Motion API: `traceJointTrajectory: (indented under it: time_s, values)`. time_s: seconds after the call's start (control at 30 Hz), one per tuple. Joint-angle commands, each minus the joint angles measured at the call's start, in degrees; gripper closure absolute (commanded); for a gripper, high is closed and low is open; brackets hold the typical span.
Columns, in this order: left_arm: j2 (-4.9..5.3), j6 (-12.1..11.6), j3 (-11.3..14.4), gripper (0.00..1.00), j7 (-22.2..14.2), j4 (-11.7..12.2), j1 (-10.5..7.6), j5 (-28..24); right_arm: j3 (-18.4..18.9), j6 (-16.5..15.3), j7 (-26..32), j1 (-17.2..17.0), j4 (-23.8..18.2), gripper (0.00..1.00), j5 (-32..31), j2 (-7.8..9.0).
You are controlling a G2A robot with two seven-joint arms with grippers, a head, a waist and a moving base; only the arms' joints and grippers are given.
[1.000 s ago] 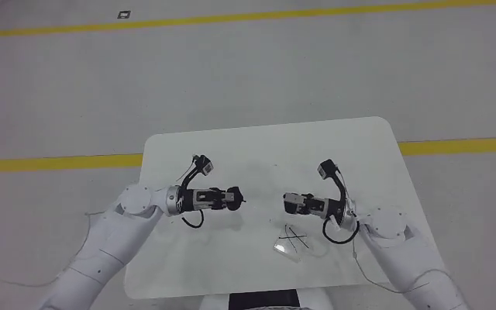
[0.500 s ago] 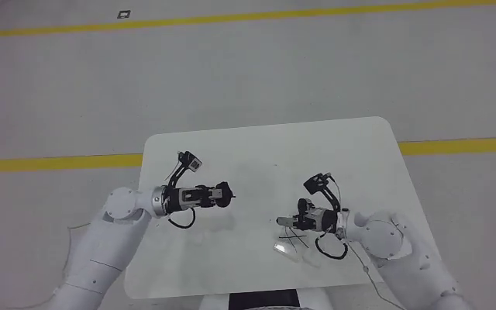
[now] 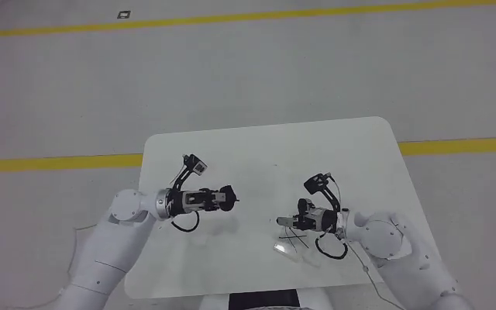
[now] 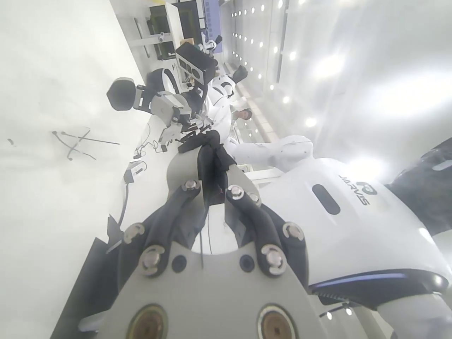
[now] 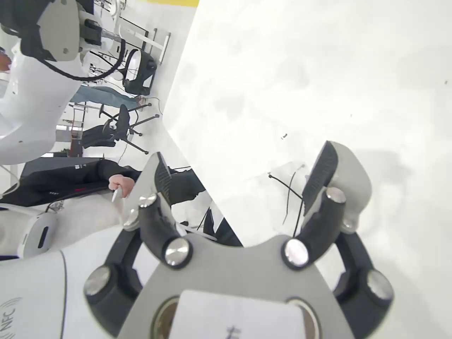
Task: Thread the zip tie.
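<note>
1. The left gripper (image 4: 212,146) is hanging over the left half of the white table (image 3: 349,155); its jaws are pressing tight together, with black wrap bunching around the tips.
2. A thin black strand (image 4: 203,255) is running down between those closed fingers, so that's what it's pinching; it's looking like a zip tie, but I can't tell for sure.
3. The right gripper (image 5: 243,158) is sitting low over the near right part of the table; its jaws are spreading wide and gripping nothing.
4. A few loose zip ties (image 3: 294,239) are lying crossed on the table just beside the right gripper's tips, toward the near edge.
5. A small clear packet (image 3: 282,248) is lying right beside those ties, on the near side.
6. The two grippers are pointing at each other across the middle; they're staying well apart.
</note>
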Motion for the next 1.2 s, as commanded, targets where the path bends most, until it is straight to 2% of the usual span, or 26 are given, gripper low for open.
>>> traceJointTrajectory:
  time_s: [0.0,0.13,0.9,1.0,1.17]
  values:
    - [-0.93,0.0,0.1,1.00,-1.0,1.5,-0.31,-0.3,0.0,0.0,0.0,0.0,0.0,0.00,0.0,0.00]
    - [-3.06,0.0,0.5,1.00,-3.8,4.6,-1.15,-1.7,0.0,0.0,0.0,0.0,0.0,0.00,0.0,0.00]
    - [-3.06,0.0,0.5,1.00,-3.8,4.6,-1.15,-1.7,0.0,0.2,-0.2,0.0,0.0,0.00,-0.4,0.01]
    - [-3.06,0.0,0.5,1.00,-3.8,4.6,-1.15,-1.7,-0.2,3.1,0.1,-0.7,-2.6,0.00,-7.4,0.29]
    - [-3.06,0.0,0.5,1.00,-3.8,4.6,-1.15,-1.7,0.6,8.6,6.4,-4.3,-10.9,0.00,-18.0,1.17]
